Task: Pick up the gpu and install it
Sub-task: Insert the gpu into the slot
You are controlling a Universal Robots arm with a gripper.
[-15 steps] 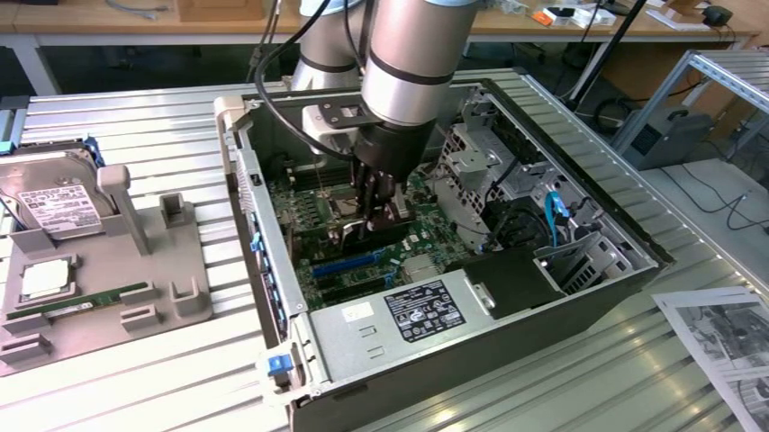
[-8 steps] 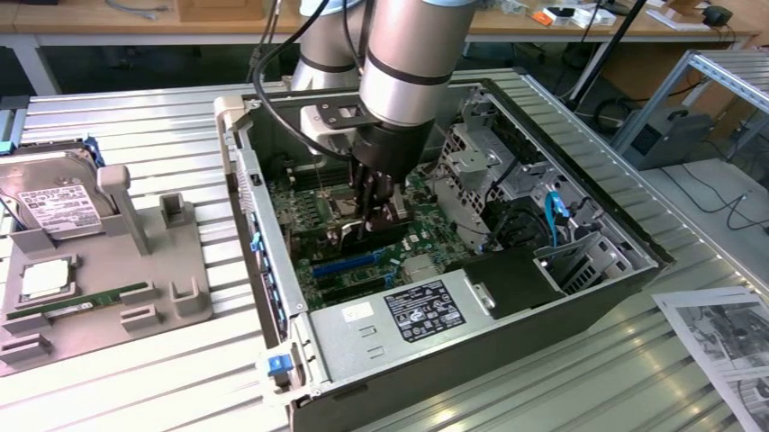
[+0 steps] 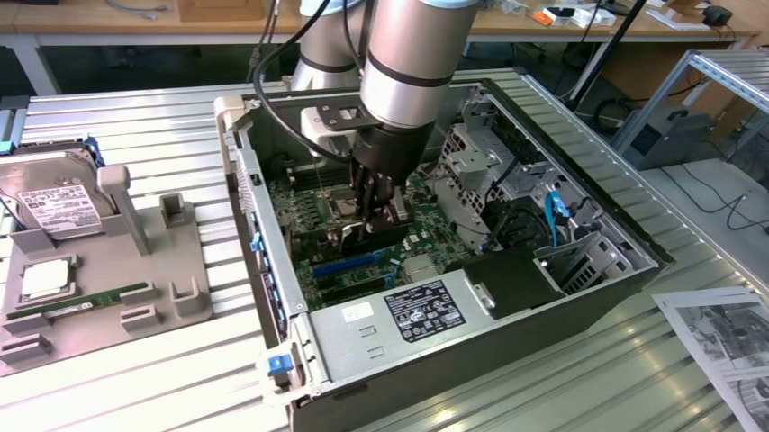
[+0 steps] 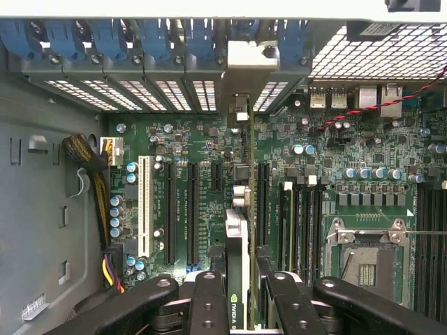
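Observation:
Inside the open computer case (image 3: 270, 270), my gripper (image 3: 380, 214) reaches down over the green motherboard (image 3: 360, 261). In the wrist view the gripper (image 4: 241, 272) is shut on the gpu (image 4: 237, 237). The gpu is a thin card seen edge-on between the black fingers (image 4: 208, 296). It stands upright over the motherboard (image 4: 202, 146), between two black expansion slots (image 4: 190, 209). Its silver bracket (image 4: 244, 59) is at the case's rear slot openings. Whether the card's edge sits in a slot is hidden.
A white slot (image 4: 144, 206), memory slots (image 4: 300, 216) and the CPU socket (image 4: 367, 262) lie around the card. The power supply (image 3: 409, 315) and drive cage (image 3: 481, 166) hem in the board. A grey fixture (image 3: 132, 270) beside the case holds a hard drive (image 3: 54, 207) and memory stick (image 3: 85, 301).

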